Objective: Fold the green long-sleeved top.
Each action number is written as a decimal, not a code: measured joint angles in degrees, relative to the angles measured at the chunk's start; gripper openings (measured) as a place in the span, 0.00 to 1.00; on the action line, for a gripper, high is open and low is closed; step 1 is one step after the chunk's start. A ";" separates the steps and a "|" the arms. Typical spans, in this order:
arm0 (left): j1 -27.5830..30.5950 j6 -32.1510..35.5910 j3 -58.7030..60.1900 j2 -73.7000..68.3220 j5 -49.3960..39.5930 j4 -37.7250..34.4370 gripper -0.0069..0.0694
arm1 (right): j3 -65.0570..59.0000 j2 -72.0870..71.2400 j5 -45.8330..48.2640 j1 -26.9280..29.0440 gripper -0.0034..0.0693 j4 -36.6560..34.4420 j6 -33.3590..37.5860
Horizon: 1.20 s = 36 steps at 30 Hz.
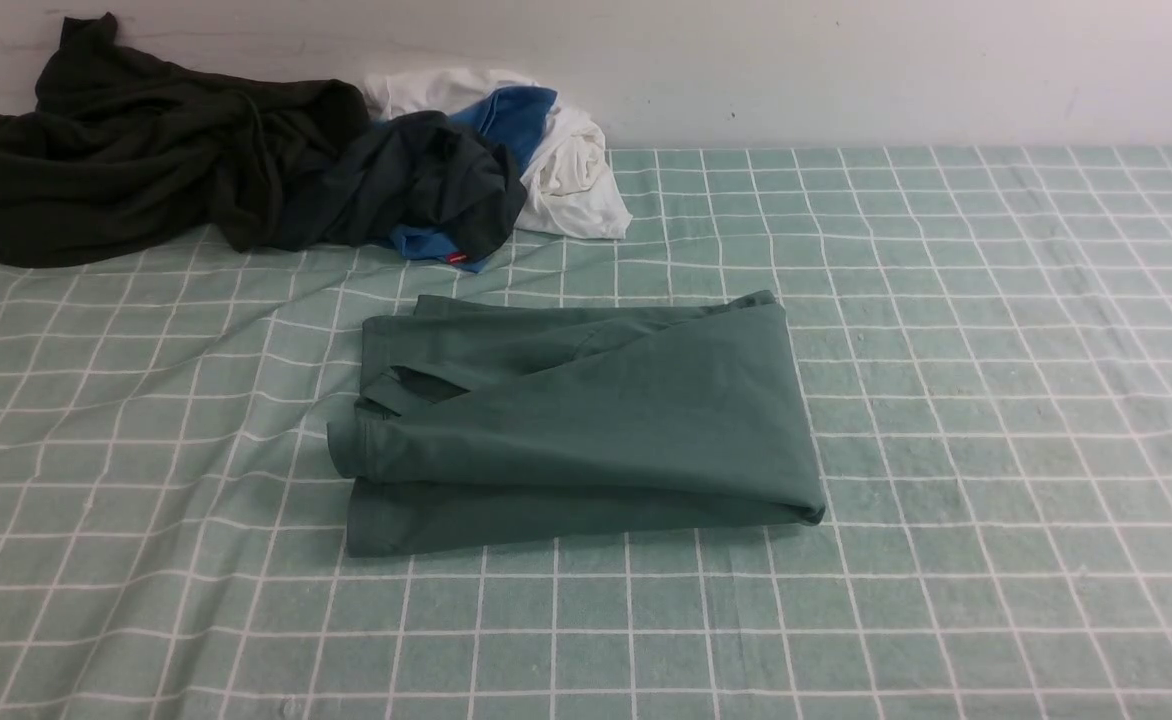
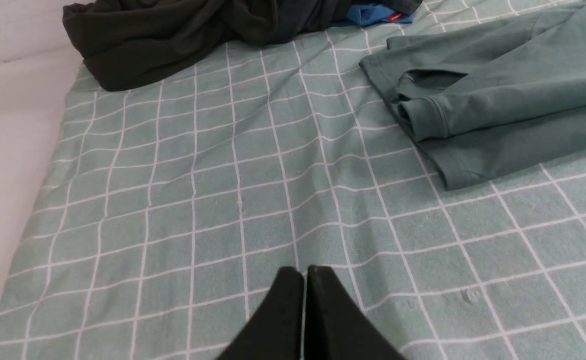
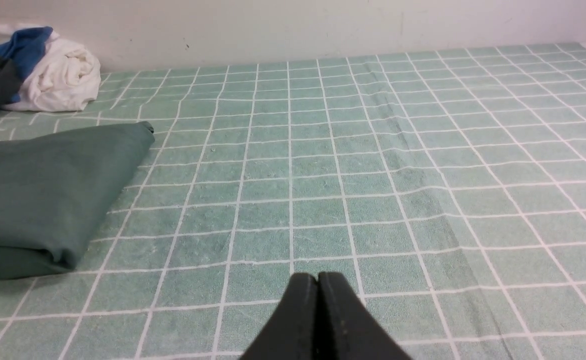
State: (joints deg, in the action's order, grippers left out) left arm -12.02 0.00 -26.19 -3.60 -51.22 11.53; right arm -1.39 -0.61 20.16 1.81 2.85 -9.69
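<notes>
No readable writing anywhere. The only label-ish thing is a tiny red tag (image 1: 457, 257) on the blue-lined charcoal garment, too small to make out.

Biggest thing first: the checked cloth (image 1: 996, 400), pale green with thin white grid lines, covers the whole bench and looks like a towelling-type weave. It's rumpled over on the 9 o'clock side and has a long crease showing in the right wrist view.

The green long-sleeved top (image 1: 586, 420) sits pretty much dead centre of the front view, folded into a flat, roughly rectangular bundle. It's soft matte jersey with a rounded fold edge toward 3 o'clock, and a cuffed sleeve end (image 1: 351, 450) pokes out toward 9 o'clock.

Up at 10 to 11 o'clock there's a heap against the wall: a blackish-olive garment (image 1: 126, 150), crumpled; then the charcoal garment (image 1: 416, 185) with blue lining; then a balled-up white garment (image 1: 571, 180) at about 12.

Both arms are off the clothes. The left gripper (image 2: 305, 272) has its jaws pressed together, holding nothing, above bare cloth well apart from the top. The right gripper (image 3: 317, 277) is the same, jaws closed tight and empty, over bare cloth on the 3 o'clock side of the top.
</notes>
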 joint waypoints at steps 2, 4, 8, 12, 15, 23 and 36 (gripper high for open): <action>0.35 0.00 1.79 0.00 3.71 -0.71 0.09 | 0.00 0.00 0.00 0.00 0.03 0.00 0.00; 1.66 0.00 4.67 0.00 10.40 -1.36 0.09 | 0.00 0.00 0.00 0.00 0.03 0.00 0.00; 6.33 0.00 12.58 0.00 26.93 -2.03 0.09 | 0.00 0.00 0.05 0.00 0.03 0.00 0.00; 12.57 0.00 22.28 0.00 41.80 -6.31 0.09 | 0.00 0.00 0.05 0.00 0.03 0.00 0.00; 15.77 0.00 26.86 1.07 44.83 -8.00 0.09 | 0.00 0.00 0.05 0.00 0.03 0.00 0.00; 16.73 2.85 27.86 4.20 34.14 -9.90 0.09 | 0.00 0.00 0.17 0.00 0.03 0.00 0.00; 16.06 4.88 27.39 4.20 31.78 -10.34 0.09 | 0.04 0.00 0.17 0.00 0.03 0.02 0.00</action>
State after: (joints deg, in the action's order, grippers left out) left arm 4.03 4.88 1.21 0.60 -19.44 1.19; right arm -1.35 -0.61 20.33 1.81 2.87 -9.69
